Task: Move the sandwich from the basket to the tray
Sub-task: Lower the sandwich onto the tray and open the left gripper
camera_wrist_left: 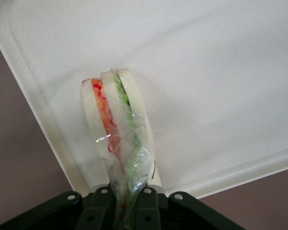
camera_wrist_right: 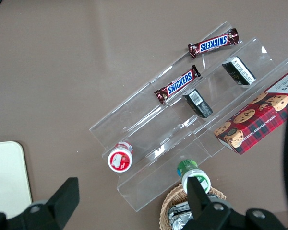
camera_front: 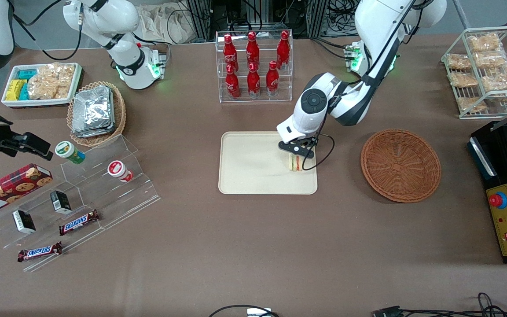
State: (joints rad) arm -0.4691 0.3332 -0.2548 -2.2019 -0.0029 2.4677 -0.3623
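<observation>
Gripper (camera_front: 296, 155), right of centre in the front view, closed on the wrapped sandwich (camera_front: 295, 163), which stands on edge directly beneath it, pinched at its upper corner between the fingers (camera_wrist_left: 103, 203). The sandwich rests on the tray (camera_front: 253, 169), near the tray's edge toward the working arm's end of the bench (camera_front: 244, 255). Basket (camera_front: 400, 164): empty, on the bench beside the tray, well apart from the gripper.

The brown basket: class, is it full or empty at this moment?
Empty. The basket shows only bare weave inside; the sandwich is over the tray, pinched in the end effector.
</observation>
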